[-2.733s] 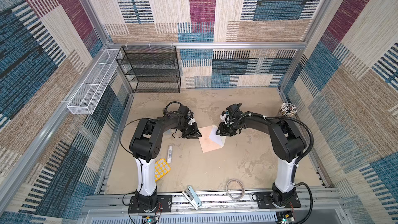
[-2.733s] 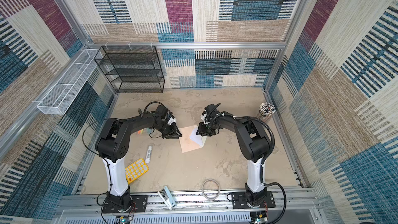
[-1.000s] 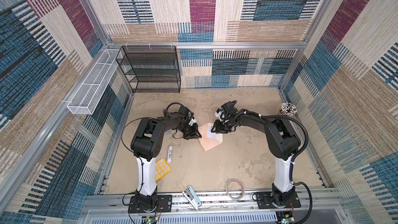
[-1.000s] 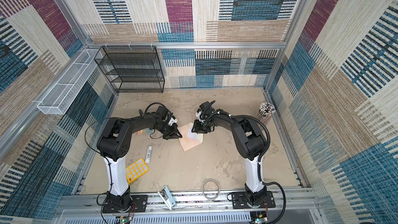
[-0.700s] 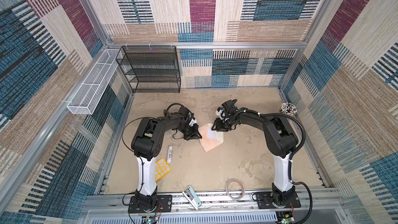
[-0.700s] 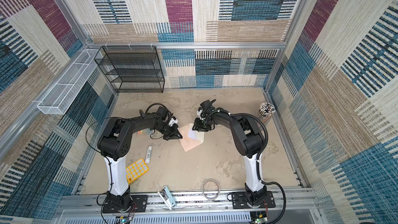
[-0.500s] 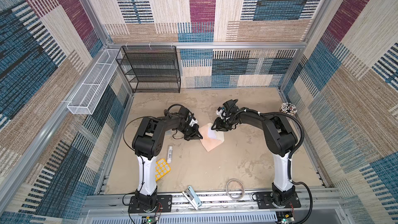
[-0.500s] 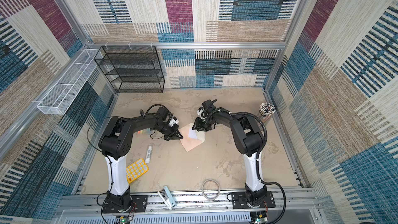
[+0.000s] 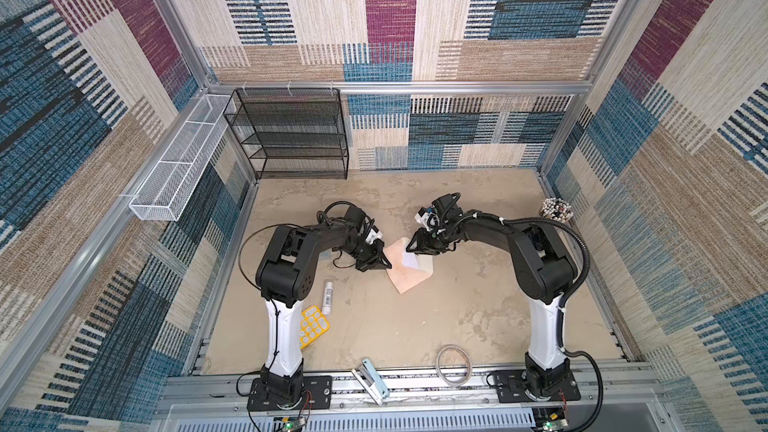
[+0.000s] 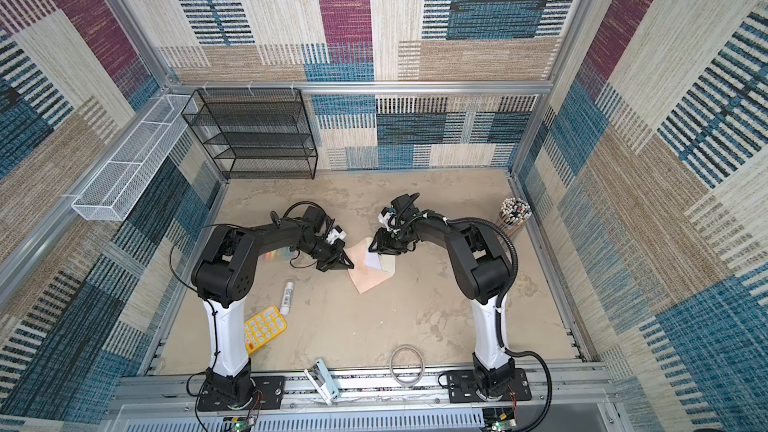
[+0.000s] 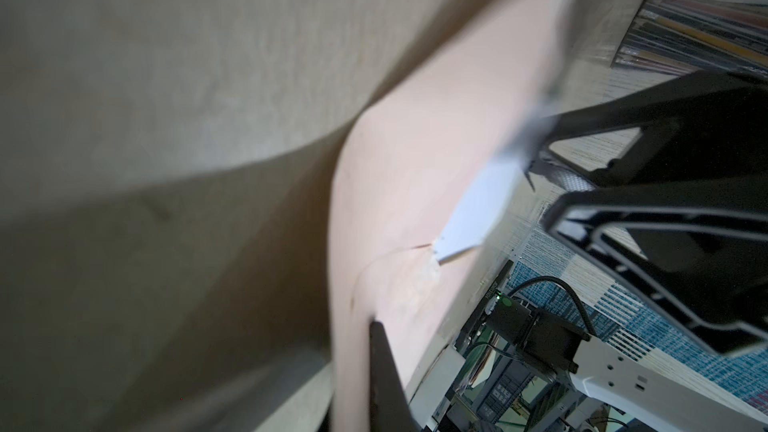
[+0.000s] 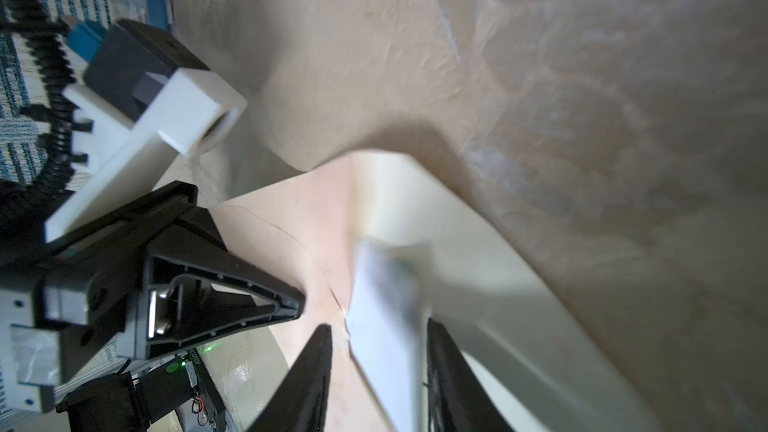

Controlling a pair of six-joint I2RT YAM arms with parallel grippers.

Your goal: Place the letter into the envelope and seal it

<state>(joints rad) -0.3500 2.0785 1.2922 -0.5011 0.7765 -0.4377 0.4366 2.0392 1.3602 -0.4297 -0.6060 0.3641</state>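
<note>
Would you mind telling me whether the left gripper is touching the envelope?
Touching. In a top view the left gripper meets the envelope at its edge; the left wrist view shows one of its fingers flat against it, no gap.

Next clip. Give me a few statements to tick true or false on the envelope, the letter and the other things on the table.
1. The left pincer is shut on the envelope. True.
2. The letter is fully inside the envelope. False: a white part sticks out, between the right pincer's fingers.
3. The envelope's flap is sealed down. False: it stands open.
4. The yellow calculator lies beside the left arm's base. True.
5. The pencil cup stands next to the black shelf. False: it stands at the table's right edge, and the shelf is at the back left.
</note>
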